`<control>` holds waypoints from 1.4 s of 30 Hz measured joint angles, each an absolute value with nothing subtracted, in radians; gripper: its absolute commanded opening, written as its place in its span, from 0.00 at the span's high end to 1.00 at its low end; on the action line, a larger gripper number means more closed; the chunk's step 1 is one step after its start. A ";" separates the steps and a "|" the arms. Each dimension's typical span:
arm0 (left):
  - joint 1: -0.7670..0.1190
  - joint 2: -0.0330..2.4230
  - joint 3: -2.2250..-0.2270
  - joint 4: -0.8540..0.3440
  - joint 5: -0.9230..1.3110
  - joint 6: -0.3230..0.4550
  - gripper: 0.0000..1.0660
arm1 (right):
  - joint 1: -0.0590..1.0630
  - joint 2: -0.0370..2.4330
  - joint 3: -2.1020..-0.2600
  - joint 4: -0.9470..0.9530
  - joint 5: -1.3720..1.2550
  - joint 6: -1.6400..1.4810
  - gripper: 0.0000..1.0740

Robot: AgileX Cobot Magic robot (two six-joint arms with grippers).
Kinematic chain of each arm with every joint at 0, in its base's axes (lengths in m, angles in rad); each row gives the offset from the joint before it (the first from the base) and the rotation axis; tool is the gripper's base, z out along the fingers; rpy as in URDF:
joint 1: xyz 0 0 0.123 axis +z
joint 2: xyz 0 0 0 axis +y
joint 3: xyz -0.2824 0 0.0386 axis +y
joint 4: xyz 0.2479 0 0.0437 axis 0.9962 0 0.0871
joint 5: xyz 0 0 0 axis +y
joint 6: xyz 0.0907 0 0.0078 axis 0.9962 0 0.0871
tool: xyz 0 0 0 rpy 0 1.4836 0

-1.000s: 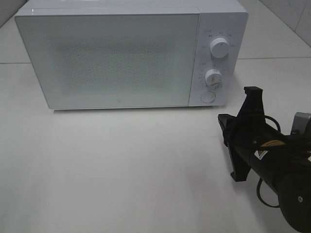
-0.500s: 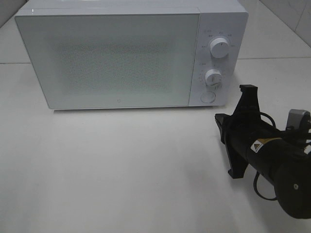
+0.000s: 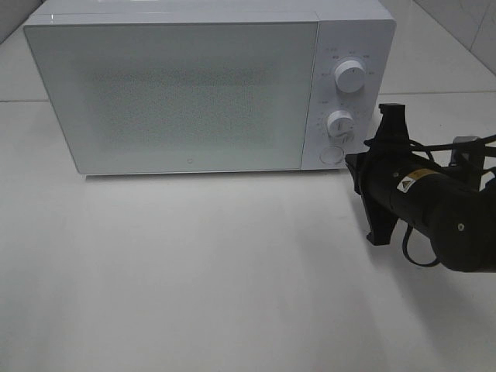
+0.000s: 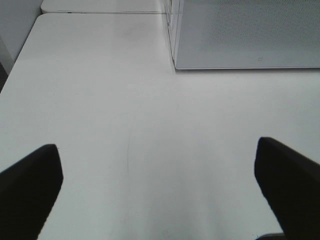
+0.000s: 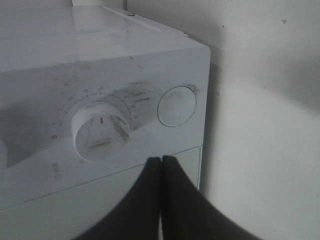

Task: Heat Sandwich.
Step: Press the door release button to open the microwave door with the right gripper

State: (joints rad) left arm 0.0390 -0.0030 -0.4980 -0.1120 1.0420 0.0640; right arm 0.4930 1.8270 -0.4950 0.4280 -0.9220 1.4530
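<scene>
The sandwich is out of view. The white microwave [image 3: 178, 93] stands at the back of the table with its door shut. My right gripper [image 3: 351, 164] is shut and empty, its tips just right of the round button [image 3: 332, 155] at the foot of the control panel. In the right wrist view the closed fingertips [image 5: 161, 159] point at the panel below the lower knob [image 5: 100, 130] and the round button [image 5: 176, 106]. My left gripper [image 4: 160, 195] is open and empty over bare table, with the microwave's corner [image 4: 250, 35] ahead; it does not show in the high view.
The upper knob [image 3: 350, 76] and lower knob [image 3: 339, 124] sit on the microwave's right panel. White table [image 3: 194, 271] spreads in front of the microwave. A tiled wall rises behind. The right arm's cable [image 3: 415, 260] hangs below it.
My right gripper has moved up and towards the microwave's control panel, ending beside the round button. The microwave has not moved.
</scene>
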 measured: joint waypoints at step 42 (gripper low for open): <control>0.039 -0.003 -0.498 -0.111 1.042 0.064 0.05 | 0.414 2.095 -0.766 0.373 -0.887 1.453 0.99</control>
